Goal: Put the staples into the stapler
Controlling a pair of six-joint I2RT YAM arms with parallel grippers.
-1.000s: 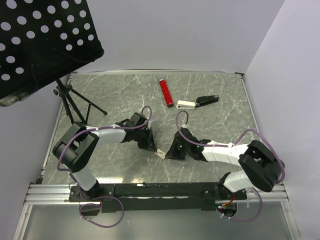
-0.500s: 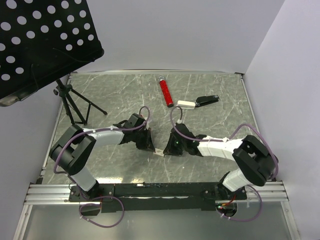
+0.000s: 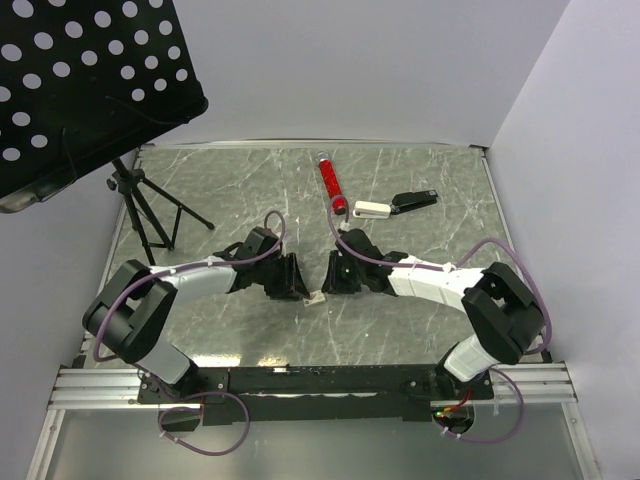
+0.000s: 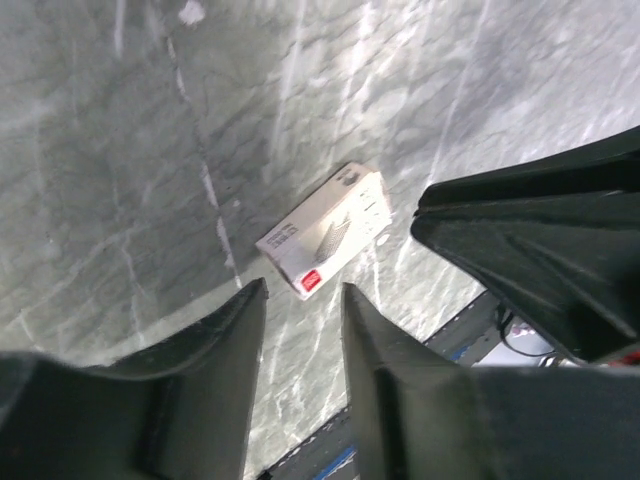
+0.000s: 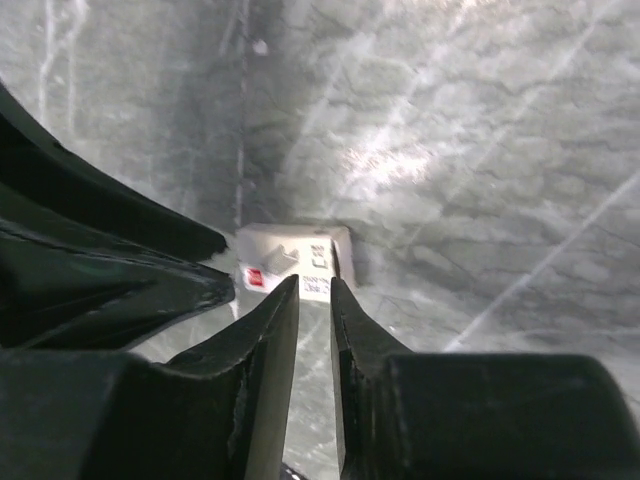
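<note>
Box (image 4: 325, 232), beige rectangular, on veined marble table (image 4: 150, 150); left hand (image 4: 303, 290) half-open, right hand (image 5: 314, 285) narrow, both empty.

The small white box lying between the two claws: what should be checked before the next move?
1. Box lies flat on the table: ok.
2. Left claw is free of the box: ok, its jaws stand apart and the box lies beyond its tips.
3. Right claw grips the box: not ok, its tips stand narrowly apart right at the box's edge.
4. Staples in sight: not ok, no loose strip shows in any view.
5. Stapler is unobstructed: ok, it lies at the far right, apart from both claws.
</note>
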